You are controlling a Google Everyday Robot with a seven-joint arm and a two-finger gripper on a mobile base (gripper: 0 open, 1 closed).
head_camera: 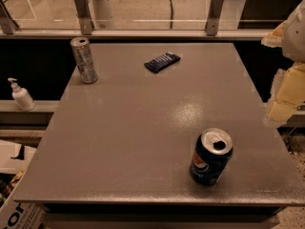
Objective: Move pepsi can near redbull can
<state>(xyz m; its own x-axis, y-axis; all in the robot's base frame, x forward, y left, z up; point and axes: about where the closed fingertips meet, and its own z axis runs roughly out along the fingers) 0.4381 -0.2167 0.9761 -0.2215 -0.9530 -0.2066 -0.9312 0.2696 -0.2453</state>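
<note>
The pepsi can (211,157), short and dark blue with a round logo and an opened silver top, stands upright near the front right of the grey table (138,128). The redbull can (84,60), tall, slim and silver-grey, stands upright at the back left corner of the table, far from the pepsi can. My gripper (287,92) shows as pale, cream-coloured parts at the right edge of the view, beyond the table's right side, above and to the right of the pepsi can and not touching it.
A dark blue flat snack packet (162,61) lies at the back middle of the table. A white pump bottle (21,95) stands on a ledge to the left. A glass railing with metal posts (85,9) runs behind the table. Boxes (16,194) sit at the lower left.
</note>
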